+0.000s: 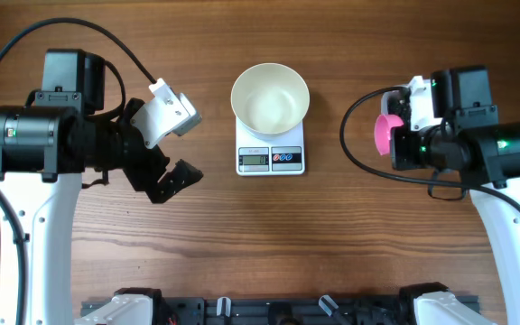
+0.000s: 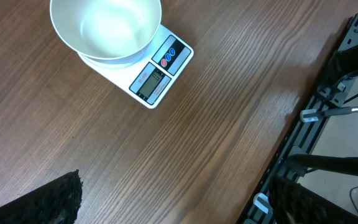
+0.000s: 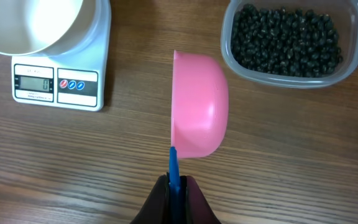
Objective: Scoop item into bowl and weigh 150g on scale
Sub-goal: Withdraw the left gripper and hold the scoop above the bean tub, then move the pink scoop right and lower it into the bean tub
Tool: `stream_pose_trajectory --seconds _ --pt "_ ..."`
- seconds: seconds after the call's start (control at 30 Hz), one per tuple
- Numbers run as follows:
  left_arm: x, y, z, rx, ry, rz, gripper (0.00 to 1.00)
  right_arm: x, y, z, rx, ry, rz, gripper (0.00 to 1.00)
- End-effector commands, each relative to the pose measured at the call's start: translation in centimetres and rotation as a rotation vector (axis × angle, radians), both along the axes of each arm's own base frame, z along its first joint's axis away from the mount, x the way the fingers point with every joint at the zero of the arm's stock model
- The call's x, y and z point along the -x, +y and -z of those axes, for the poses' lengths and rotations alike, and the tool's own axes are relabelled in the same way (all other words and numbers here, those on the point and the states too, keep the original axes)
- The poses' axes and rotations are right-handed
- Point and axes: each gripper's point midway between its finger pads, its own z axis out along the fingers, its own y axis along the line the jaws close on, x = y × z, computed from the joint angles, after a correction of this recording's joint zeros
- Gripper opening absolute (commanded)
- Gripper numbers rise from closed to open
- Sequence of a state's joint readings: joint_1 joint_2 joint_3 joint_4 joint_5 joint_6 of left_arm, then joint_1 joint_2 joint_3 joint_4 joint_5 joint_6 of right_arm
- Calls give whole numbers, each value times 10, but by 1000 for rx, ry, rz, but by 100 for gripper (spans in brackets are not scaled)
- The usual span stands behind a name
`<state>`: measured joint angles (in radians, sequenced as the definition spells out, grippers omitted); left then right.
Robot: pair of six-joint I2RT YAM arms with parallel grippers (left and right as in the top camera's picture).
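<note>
One pink scoop (image 3: 197, 106), handle pinched tight in the right claw (image 3: 176, 186), points toward twelve o'clock; the black beans (image 3: 288, 40) lie at one o'clock. Meanwhile the left claw (image 1: 183, 144) gapes wide, empty.

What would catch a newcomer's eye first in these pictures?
The bright pink scoop, clamped by its blue handle in the right gripper, stands out against the wooden table. Next come the empty white bowl on the scale at its centre, and the black beads in a clear tub near the scoop.
</note>
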<state>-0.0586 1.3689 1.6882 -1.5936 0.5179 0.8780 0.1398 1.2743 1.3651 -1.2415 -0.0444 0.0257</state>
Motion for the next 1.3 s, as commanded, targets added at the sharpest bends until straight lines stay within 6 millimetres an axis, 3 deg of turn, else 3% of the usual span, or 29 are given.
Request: stream_pose_trajectory --seconds 0.0,0.13,0.4,0.57,0.77,0.93,1.1,1.27 --pt "0 2 -5 -5 -26 3 100 -10 -10 -16 58 -74 -8 4" --pt "0 2 -5 -5 -26 3 100 -18 -21 -22 121 -106 20 4" --pt "0 2 -5 -5 -26 3 100 -27 -7 -50 9 -124 58 4" --pt "0 2 -5 -5 -26 3 100 -20 -11 -41 3 -55 105 4" --pt "0 2 -5 -5 -26 3 100 -30 -10 -37 29 -62 52 4" --pt "0 2 -5 -5 -26 3 100 -27 -34 -35 178 -51 12 4" --pt "0 2 -5 -5 -26 3 100 -6 -82 -25 339 70 75 4" --pt "0 2 -5 -5 -26 3 100 -17 -97 -23 369 65 95 4"
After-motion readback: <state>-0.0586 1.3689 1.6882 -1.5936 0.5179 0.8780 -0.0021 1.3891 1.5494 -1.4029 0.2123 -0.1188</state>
